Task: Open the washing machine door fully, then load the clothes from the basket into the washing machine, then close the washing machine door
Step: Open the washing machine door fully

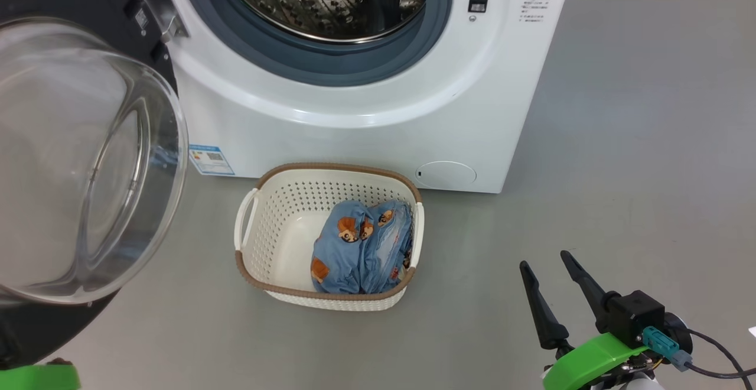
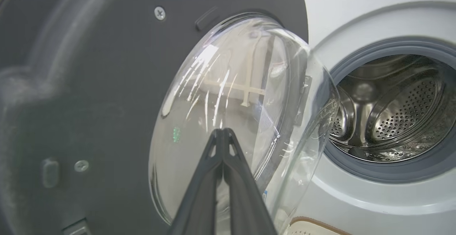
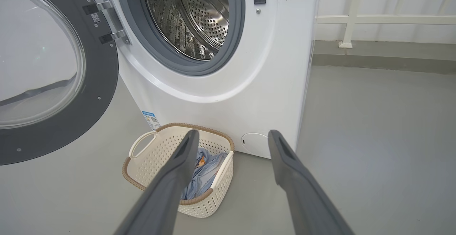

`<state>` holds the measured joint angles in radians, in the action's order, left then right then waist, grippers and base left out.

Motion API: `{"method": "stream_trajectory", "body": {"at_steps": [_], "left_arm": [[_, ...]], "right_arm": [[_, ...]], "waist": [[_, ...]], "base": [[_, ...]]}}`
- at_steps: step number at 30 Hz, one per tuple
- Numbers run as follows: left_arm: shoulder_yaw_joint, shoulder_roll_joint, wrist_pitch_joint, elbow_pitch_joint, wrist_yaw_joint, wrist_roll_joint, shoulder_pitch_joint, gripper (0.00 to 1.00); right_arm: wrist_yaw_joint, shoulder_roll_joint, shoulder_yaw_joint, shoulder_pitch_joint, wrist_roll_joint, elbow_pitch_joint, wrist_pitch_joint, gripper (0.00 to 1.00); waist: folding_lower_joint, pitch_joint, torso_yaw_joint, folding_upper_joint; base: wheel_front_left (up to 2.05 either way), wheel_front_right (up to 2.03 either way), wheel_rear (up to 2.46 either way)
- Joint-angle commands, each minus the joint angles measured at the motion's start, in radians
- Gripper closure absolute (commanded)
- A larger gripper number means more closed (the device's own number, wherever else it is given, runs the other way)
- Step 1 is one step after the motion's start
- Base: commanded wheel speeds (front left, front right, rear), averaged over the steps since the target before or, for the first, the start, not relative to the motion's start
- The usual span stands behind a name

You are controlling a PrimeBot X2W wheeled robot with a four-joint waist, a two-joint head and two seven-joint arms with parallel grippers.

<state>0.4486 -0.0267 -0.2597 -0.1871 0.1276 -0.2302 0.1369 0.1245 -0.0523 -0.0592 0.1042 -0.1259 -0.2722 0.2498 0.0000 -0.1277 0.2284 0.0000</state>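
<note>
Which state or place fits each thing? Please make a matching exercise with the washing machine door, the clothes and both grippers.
Things:
1. washing machine door
2. clothes
3. left gripper
4. right gripper

States or places:
A. shut, pointing at the door glass
B. open, holding nothing
C. swung open
D. lying in the basket

Pairs: 1-C, 2-D, 3-A, 4-B

Glossy glass door (image 1: 88, 159); perforated steel drum (image 1: 331, 0); probably plastic basket (image 1: 273, 227).
</note>
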Motion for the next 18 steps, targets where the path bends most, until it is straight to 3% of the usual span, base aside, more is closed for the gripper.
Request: {"method": "stream_trajectory", "body": {"at_steps": [1, 5, 6, 7, 8, 9, 18], "left_arm": [[0.002, -0.026, -0.002, 0.061, 0.003, -0.002, -0.018, 1.00], [-0.106, -0.024, -0.002, 0.118, 0.003, -0.007, -0.069, 0.98], [-0.128, -0.024, -0.002, 0.128, 0.003, -0.015, -0.079, 0.65], [-0.149, -0.024, -0.002, 0.138, 0.003, -0.021, -0.089, 0.51], [-0.166, -0.024, -0.002, 0.148, 0.001, -0.030, -0.097, 0.21], [-0.183, -0.024, -0.002, 0.156, -0.003, -0.036, -0.106, 0.00], [-0.270, -0.024, -0.002, 0.187, -0.036, -0.057, -0.145, 0.00]], "right_arm": [[0.006, 0.002, -0.033, 0.023, -0.008, 0.022, 0.012, 0.00], [0.006, 0.002, -0.036, 0.022, -0.012, 0.024, 0.012, 0.00], [0.006, 0.002, -0.038, 0.021, -0.013, 0.024, 0.012, 0.00], [0.006, 0.002, -0.038, 0.019, -0.014, 0.024, 0.012, 0.00], [0.006, 0.002, -0.038, 0.018, -0.014, 0.025, 0.012, 0.00], [0.006, 0.002, -0.039, 0.017, -0.015, 0.026, 0.012, 0.00], [0.006, 0.002, -0.043, 0.008, -0.020, 0.033, 0.012, 0.00]], "waist": [[0.0000, 0.004, -0.008, 0.0000], [0.0000, 0.009, -0.024, 0.0000], [0.0000, 0.012, -0.030, 0.0000], [0.0000, 0.015, -0.036, 0.0000], [0.0000, 0.017, -0.042, 0.0000], [0.0000, 0.019, -0.049, 0.0000], [0.0000, 0.035, -0.113, 0.0000]], "base": [[0.00, 0.00, 0.00], [0.00, 0.00, 0.00], [0.00, 0.00, 0.00], [0.00, 0.00, 0.00], [0.00, 0.00, 0.00], [0.00, 0.00, 0.00], [0.00, 0.00, 0.00]]}}
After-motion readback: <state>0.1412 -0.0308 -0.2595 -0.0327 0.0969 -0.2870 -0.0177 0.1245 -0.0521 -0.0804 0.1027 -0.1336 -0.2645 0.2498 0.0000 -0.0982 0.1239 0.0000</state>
